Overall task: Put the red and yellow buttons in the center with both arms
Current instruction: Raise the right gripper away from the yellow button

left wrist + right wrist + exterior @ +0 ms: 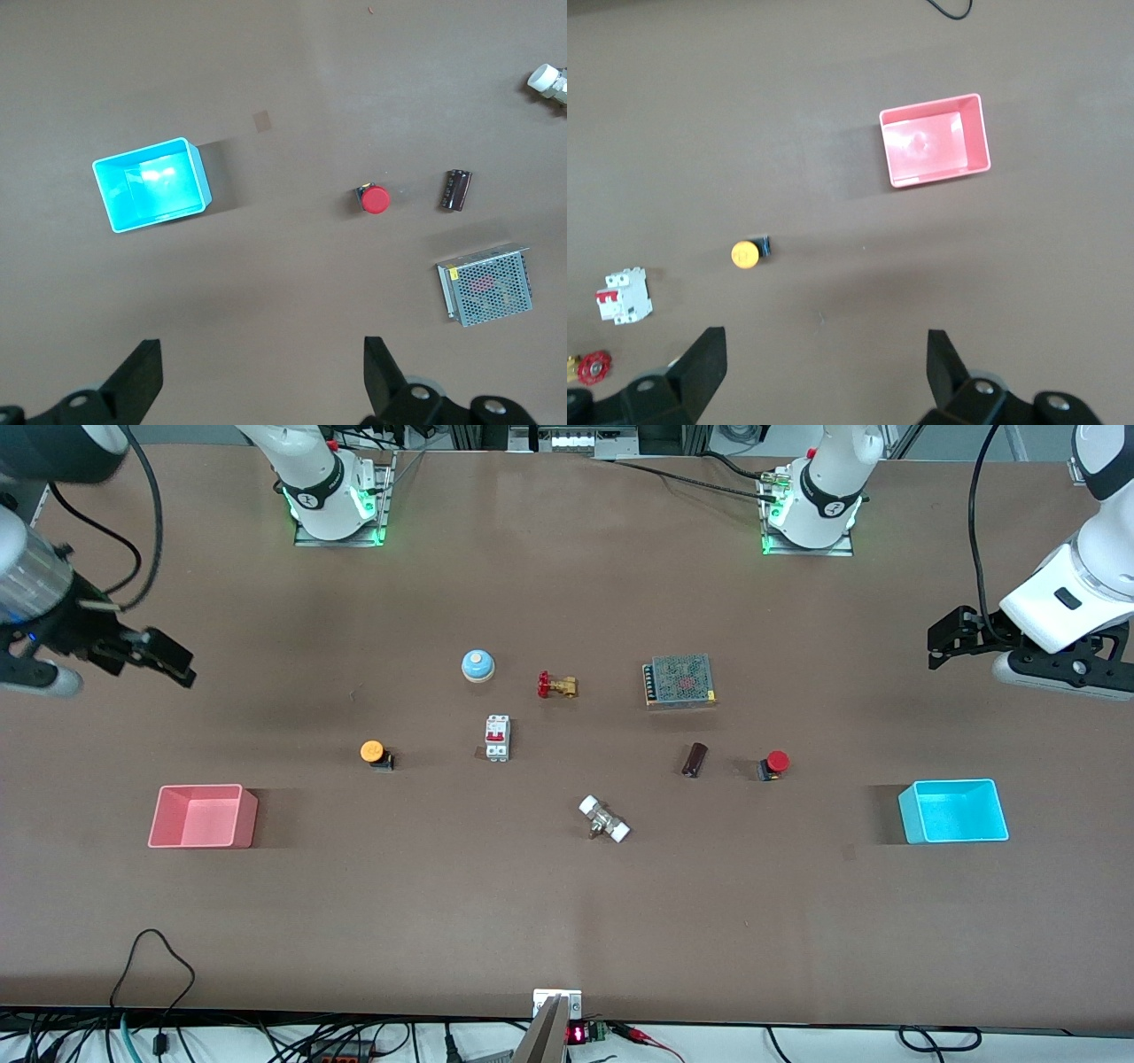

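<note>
Left gripper (257, 381) hanging open over bare tabletop (266, 283). Red button (375, 199) between cyan bin (151, 184) and dark cylinder (456, 190); mesh-topped box (484, 285) nearby.

Pink bin (203, 816), cyan bin (953, 811) at table ends; between them bell (477, 665), valve (556, 685), breaker (497, 738), power supply (679, 680).

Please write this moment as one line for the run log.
stage: not started | left end effector: open, above table | right end effector: open, above table | red button: untouched | yellow button: untouched
</note>
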Motion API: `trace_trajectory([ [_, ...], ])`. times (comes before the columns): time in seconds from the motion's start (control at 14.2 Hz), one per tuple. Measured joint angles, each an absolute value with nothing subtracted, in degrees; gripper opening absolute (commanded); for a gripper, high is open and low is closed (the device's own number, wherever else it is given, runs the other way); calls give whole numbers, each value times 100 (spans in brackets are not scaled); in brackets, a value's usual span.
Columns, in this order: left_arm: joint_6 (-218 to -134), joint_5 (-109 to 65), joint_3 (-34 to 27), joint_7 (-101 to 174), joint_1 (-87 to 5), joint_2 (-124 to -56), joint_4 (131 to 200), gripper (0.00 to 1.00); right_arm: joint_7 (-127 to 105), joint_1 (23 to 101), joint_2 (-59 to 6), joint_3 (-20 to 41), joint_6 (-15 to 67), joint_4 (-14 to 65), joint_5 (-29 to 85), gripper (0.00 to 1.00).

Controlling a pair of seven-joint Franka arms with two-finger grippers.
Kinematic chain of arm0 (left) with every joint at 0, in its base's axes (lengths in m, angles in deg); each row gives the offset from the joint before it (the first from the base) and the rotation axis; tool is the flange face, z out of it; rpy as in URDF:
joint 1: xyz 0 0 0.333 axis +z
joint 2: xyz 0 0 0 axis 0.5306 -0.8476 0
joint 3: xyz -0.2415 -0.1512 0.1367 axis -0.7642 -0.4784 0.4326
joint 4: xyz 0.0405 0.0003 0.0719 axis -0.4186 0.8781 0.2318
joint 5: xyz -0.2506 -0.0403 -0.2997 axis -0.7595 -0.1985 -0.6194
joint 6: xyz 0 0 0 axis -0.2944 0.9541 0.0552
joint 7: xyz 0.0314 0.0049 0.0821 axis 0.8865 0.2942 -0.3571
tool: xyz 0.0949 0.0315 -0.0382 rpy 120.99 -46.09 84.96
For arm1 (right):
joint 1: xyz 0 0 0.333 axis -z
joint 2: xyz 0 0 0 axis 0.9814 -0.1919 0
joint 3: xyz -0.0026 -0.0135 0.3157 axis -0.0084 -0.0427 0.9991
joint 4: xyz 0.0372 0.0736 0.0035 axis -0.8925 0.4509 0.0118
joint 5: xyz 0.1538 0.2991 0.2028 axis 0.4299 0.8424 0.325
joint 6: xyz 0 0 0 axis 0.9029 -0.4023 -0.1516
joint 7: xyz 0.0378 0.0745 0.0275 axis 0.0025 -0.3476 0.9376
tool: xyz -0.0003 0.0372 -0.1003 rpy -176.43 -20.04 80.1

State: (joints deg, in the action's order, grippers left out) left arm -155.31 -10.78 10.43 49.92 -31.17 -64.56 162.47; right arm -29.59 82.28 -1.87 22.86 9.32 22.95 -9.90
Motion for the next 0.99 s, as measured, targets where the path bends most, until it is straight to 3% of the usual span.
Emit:
trace_trajectory([
  [0.21, -15505, -1078, 1041, 4992, -3115, -6456, 16245, 100, -2960, 8200, -136, 2286, 541, 2091, -989, 100],
  [0.99, -15475, -1078, 1041, 4989, -3114, -6456, 16242, 100, -2962, 8169, -301, 2311, 527, 2015, -985, 100],
])
